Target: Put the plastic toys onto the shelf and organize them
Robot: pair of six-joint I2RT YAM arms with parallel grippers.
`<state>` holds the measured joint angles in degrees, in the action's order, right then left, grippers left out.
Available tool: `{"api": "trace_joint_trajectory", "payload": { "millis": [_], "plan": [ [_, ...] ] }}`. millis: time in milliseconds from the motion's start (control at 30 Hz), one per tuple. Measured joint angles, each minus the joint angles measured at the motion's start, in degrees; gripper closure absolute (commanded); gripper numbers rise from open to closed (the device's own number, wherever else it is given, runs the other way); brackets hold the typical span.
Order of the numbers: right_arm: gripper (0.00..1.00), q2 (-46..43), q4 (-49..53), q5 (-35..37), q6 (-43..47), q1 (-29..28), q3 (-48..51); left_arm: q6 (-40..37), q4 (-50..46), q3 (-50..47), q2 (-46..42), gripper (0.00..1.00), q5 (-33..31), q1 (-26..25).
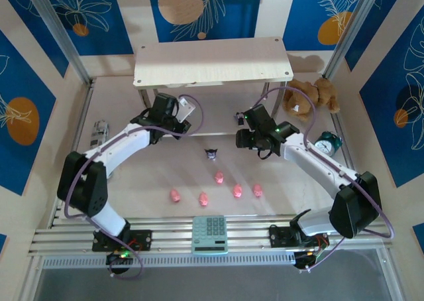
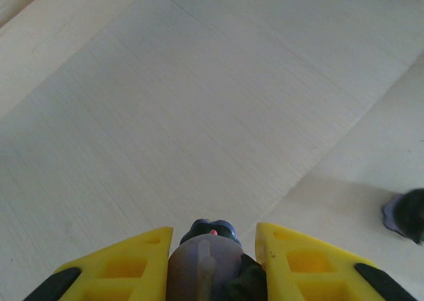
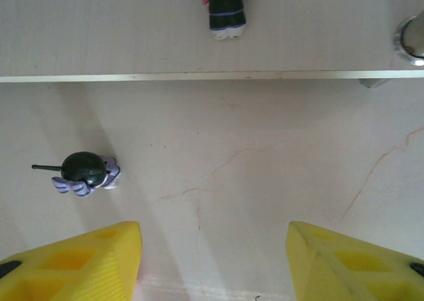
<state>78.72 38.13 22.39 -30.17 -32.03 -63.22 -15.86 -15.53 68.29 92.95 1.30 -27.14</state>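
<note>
Plastic toys, catalogued by kind and place.

1. pink pig figures: five, loose on the table between the arm bases and the shelf. One is nearer the shelf and four form a rough row on the near side. All stand apart from one another.
2. held figurine: dark purple, clamped between the yellow fingers of the left gripper over a pale wood-grain board. Cannot tell which shelf level this board is.
3. shelf figurine: dark, resting on the lower level close to its front edge and partly cut off by the frame.
4. table figurine: dark with lilac trim and a thin stalk, on the table in front of that edge.
5. centre figurine: dark, on the table between the two arms. It is the same piece as item 4.

The right gripper has its jaws well apart with nothing between them, above bare table facing the lower level.

Other items are a calculator at the near edge and a plush bear right of the shelf.
</note>
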Motion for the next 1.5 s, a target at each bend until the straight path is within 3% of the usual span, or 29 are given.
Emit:
{"api": "trace_joint_trajectory", "payload": {
  "millis": [367, 833, 1500],
  "plan": [
    [0.40, 1.5, -0.5, -0.4, 0.0, -0.5, 0.0, -3.5, -0.4, 5.0, 6.1, 0.68, -1.4, 0.0],
    [0.40, 2.6, -1.0, -0.4, 0.0, -0.5, -0.2, -7.9, -7.9, 11.5, 11.8, 0.64, -0.6, 0.1],
    [0.40, 3.3, -1.2, -0.4, 0.0, -0.5, -0.5, -9.2, -9.4, 14.0, 14.1, 0.54, 0.1, 0.7]
  ]
}}
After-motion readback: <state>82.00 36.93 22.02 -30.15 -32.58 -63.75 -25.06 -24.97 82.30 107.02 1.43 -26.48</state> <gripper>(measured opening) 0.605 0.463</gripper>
